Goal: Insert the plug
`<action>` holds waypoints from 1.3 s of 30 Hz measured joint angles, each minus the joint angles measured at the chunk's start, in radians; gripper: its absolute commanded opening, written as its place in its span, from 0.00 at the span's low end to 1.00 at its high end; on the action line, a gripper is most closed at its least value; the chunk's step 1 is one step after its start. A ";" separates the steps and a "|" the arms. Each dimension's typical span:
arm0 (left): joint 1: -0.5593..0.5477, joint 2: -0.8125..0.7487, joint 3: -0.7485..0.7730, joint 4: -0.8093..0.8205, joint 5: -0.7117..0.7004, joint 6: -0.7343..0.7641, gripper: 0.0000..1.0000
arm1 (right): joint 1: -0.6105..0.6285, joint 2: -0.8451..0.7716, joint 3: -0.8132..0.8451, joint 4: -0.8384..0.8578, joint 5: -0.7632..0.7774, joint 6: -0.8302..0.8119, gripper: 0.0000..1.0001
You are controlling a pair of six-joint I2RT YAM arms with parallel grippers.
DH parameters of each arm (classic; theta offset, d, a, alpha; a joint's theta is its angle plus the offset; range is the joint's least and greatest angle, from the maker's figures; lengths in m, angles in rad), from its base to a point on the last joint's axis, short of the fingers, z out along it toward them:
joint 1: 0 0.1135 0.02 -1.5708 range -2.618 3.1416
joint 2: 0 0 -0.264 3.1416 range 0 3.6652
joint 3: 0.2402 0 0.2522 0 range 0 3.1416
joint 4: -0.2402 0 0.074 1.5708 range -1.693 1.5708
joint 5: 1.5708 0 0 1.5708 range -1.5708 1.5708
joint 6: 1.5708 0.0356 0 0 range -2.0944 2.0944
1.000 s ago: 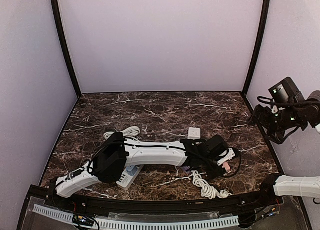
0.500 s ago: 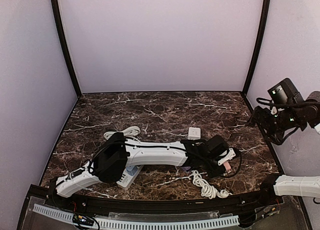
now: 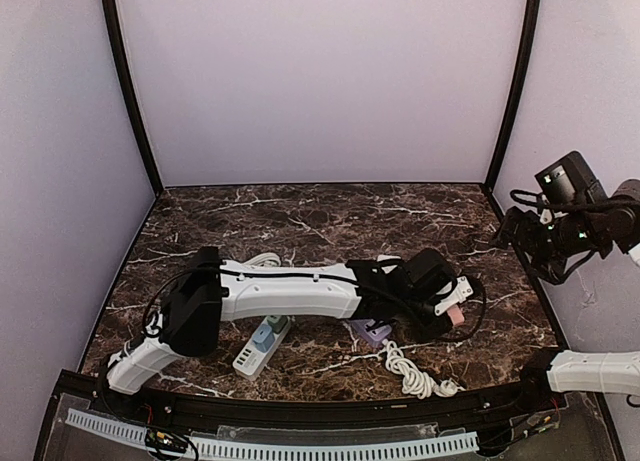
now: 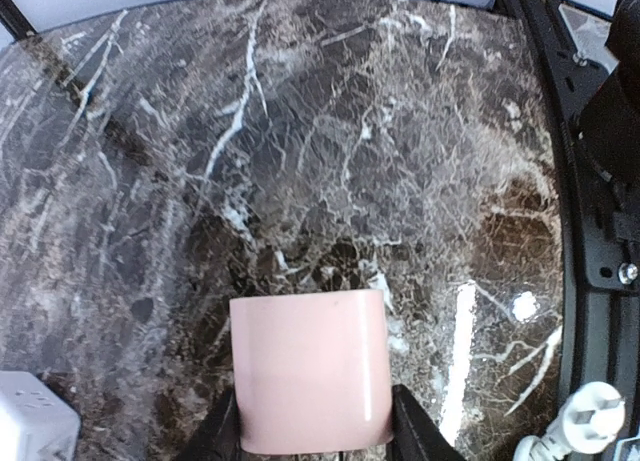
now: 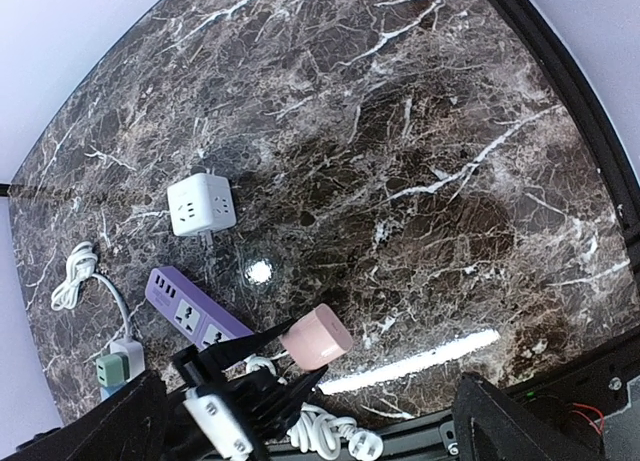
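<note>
As left fingers (image 4: 221, 433) shifted, the pink plug (image 4: 310, 371) followed.

In the left wrist view the pink plug (image 4: 310, 371) ends just short of the near edge, and any prongs are unseen. Of the left fingers (image 4: 222, 433), only the tips beside it show. The white cube (image 4: 28, 421) is clipped by the near left corner, and the cable plug (image 4: 585, 429) by the near right one.

From above, the left arm (image 3: 290, 291) covers most of the purple strip (image 3: 372, 331) and nearly all of the cube. The right arm (image 3: 570, 226) is cut by the right edge.

In the right wrist view the right fingers (image 5: 520, 421) are dark, blurred shapes in the near corners, one hiding part of the white strip (image 5: 113, 366).
</note>
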 measured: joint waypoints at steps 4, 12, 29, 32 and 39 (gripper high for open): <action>0.000 -0.087 -0.016 -0.001 -0.011 0.010 0.07 | 0.000 0.019 0.032 0.019 0.001 -0.026 0.99; 0.000 -0.245 -0.081 -0.019 -0.076 0.024 0.01 | 0.000 0.053 0.080 0.080 -0.008 -0.088 0.99; 0.058 -0.574 -0.425 0.023 -0.105 0.018 0.01 | -0.001 0.129 0.081 0.249 -0.243 -0.214 0.99; 0.084 -0.631 -0.487 0.050 -0.077 0.028 0.01 | -0.001 0.156 0.080 0.289 -0.324 -0.238 0.99; 0.095 -0.713 -0.605 0.101 -0.022 0.080 0.01 | -0.002 0.233 0.076 0.358 -0.547 -0.310 0.97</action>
